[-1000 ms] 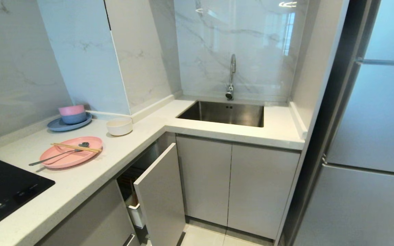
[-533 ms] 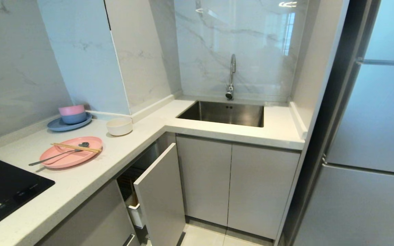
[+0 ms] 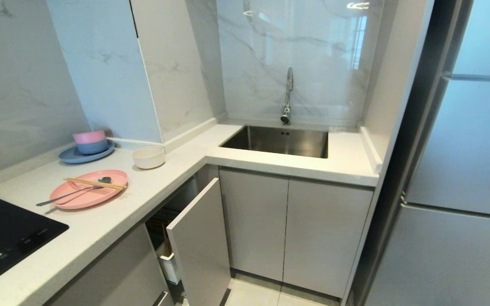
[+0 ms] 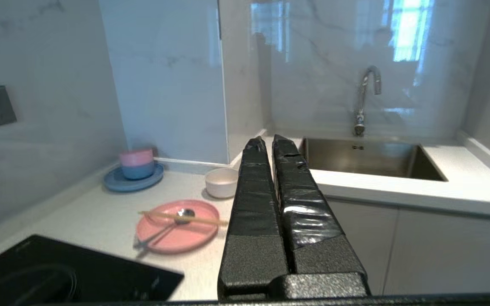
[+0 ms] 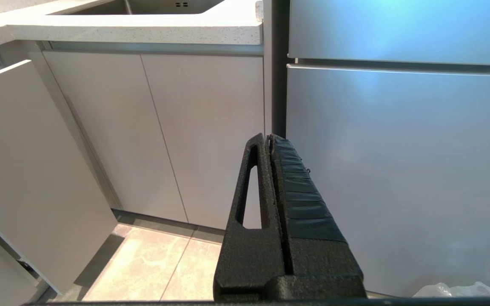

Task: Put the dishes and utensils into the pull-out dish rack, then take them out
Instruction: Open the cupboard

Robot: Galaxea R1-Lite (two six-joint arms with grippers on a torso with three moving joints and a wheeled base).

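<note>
Your pink plate [image 3: 88, 194] lies near the counter [image 3: 113, 221] front edge, beside the cooktop [image 3: 2, 238], carrying the chopsticks [image 3: 94, 183] and spoon [image 3: 72, 193]. The cream bowl [image 3: 148, 157] sits behind it. The dish rack [image 3: 166, 250] stands pulled out below the counter. Your left gripper [image 4: 269, 142] hangs above the counter, fingers together, empty. Your right gripper [image 5: 269, 138], fingers together, faces the cabinet doors [image 5: 177, 127].
</note>
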